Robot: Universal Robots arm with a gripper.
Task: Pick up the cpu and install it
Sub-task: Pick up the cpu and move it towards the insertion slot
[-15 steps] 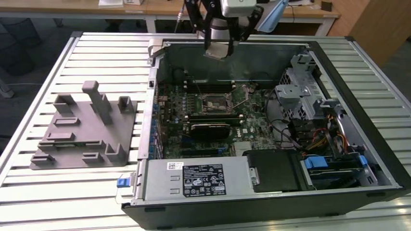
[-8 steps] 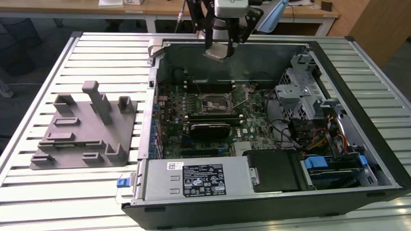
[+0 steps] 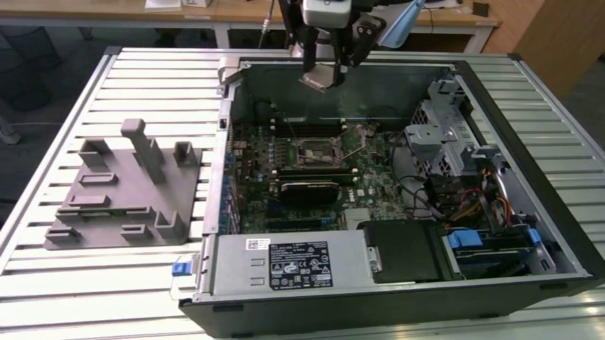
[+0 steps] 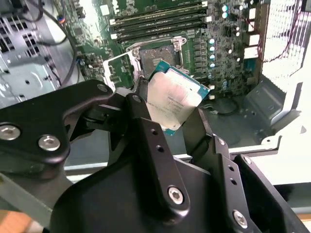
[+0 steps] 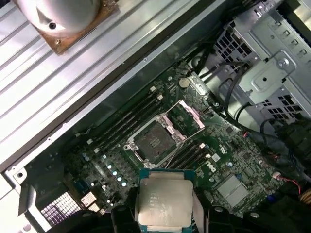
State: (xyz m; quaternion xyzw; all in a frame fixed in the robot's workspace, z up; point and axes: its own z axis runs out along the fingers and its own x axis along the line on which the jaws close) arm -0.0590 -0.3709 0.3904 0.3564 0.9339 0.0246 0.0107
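Note:
My gripper (image 3: 322,69) is shut on the cpu (image 3: 319,78), a thin square chip with a silvery top. It hangs above the inside of the open computer case (image 3: 557,234). In the second wrist view the cpu (image 4: 176,98) (image 5: 163,203) sits tilted between the black fingers (image 4: 142,116). Below it lies the motherboard's empty socket (image 3: 317,150) (image 4: 156,56) (image 5: 154,141), with its metal load plate (image 5: 187,115) swung open. The cpu is well above the socket and not touching the board.
A large grey fixture (image 3: 123,191) with upright posts lies on the slatted table at the exterior view's left. Inside the case are a power supply (image 3: 283,263), a metal drive cage (image 3: 446,134), cables (image 3: 472,205), memory sticks (image 3: 304,129) and a black module (image 3: 307,190).

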